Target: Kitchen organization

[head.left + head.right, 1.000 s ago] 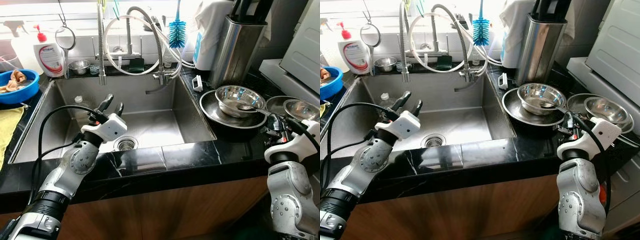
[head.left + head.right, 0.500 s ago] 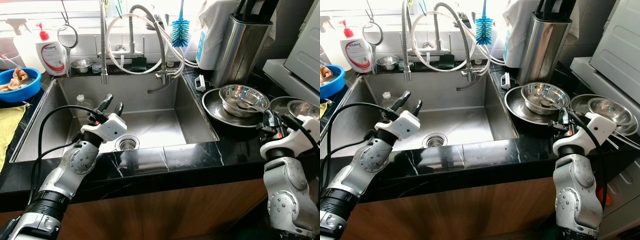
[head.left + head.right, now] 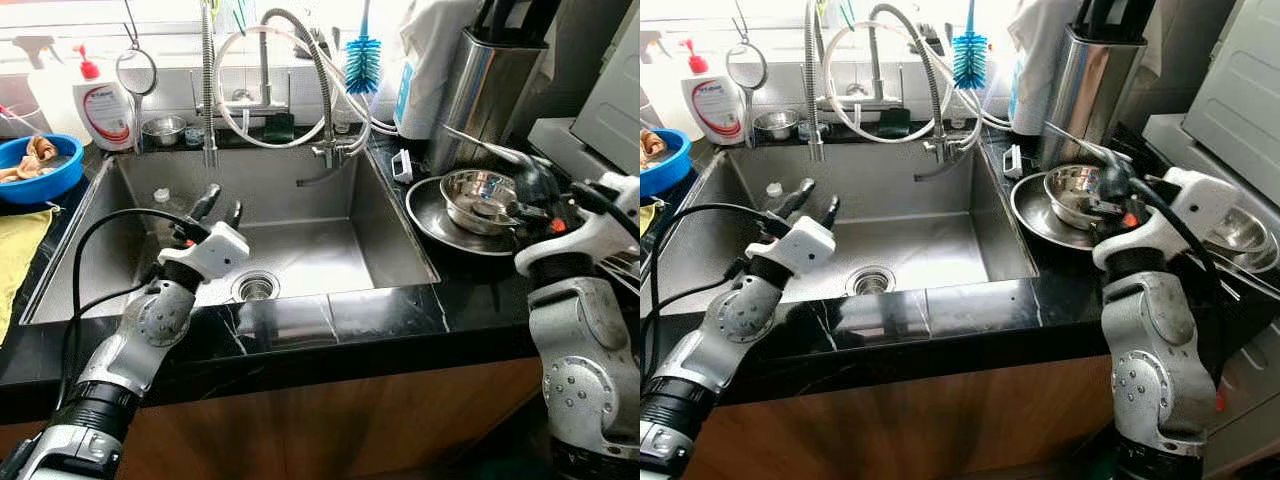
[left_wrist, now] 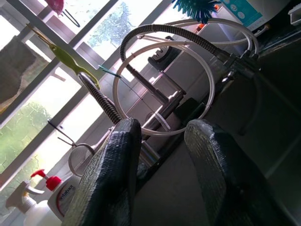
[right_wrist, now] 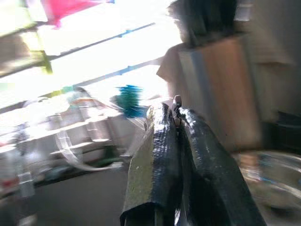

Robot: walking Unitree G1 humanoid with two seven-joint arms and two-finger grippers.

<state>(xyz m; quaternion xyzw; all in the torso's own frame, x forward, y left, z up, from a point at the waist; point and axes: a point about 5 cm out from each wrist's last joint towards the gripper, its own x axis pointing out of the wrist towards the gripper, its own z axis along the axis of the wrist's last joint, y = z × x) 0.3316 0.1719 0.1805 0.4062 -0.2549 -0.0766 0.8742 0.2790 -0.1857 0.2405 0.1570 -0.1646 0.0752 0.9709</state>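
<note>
The right gripper (image 3: 1110,185) is up above the steel bowl (image 3: 478,190), its two black fingers (image 5: 160,141) pinched tight on the handle of a metal spoon (image 3: 480,148) (in the right wrist view you can just make out a sliver of metal poking from between the tips). The spoon's thin handle slants up and away toward the steel utensil holder (image 3: 488,80) behind it. The bowl sits inside a wide metal plate (image 3: 432,215) on the black counter (image 3: 300,320), just to the right of the sink (image 3: 290,245). More steel bowls (image 3: 1240,230) lie further right, partly hidden behind the arm.

Over on the other side, the left gripper (image 3: 220,205) hovers over the sink basin, fingers (image 4: 113,179) spread apart and holding nothing, pointing toward the coiled faucet (image 3: 290,60) and its looped hoses. A drain (image 3: 252,288) lies in the basin floor near it, and a small clear bottle (image 3: 160,197) rests by the far-left wall of the basin.

Along the back ledge: a blue bottle brush (image 3: 362,60), a white soap bottle with a red pump (image 3: 100,105) and a small strainer (image 3: 136,72) hanging. A blue bowl (image 3: 40,170) sits at the far left, with a yellow cloth (image 3: 15,255) in front of it.
</note>
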